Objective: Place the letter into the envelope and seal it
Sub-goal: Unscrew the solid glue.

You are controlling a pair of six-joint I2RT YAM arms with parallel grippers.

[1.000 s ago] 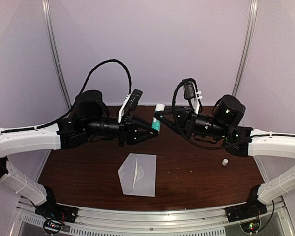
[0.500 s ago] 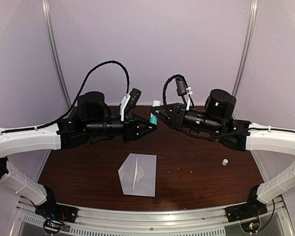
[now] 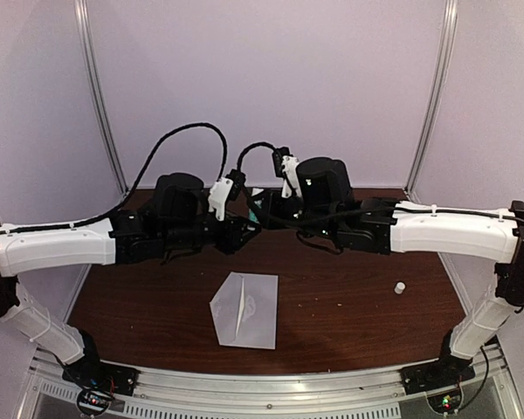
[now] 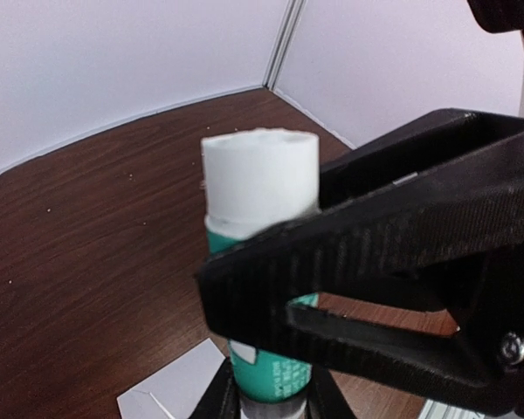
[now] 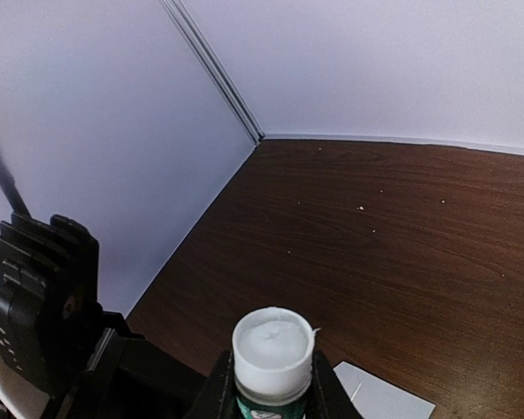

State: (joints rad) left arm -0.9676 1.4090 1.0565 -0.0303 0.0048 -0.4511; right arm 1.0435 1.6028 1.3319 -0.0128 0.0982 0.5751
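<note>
a dark brown wooden table [image 3: 349, 305] is spreading out below the left gripper [image 3: 248, 227] and the right gripper [image 3: 267, 210]. pale lilac walls [image 3: 271, 78] are rising behind them, with metal corner strips [image 3: 432, 96] standing off to either side. soft, even light is falling everywhere. a silver rail [image 3: 271, 388] is running along the table edge nearer than the grippers.

Teal-and-white glue stick [image 4: 260, 188], pale grey envelope [image 3: 249, 314]

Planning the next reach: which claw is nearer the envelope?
Left. The left claw hangs above and behind the envelope; the right claw sits farther back and right, both gripping the glue stick.
</note>
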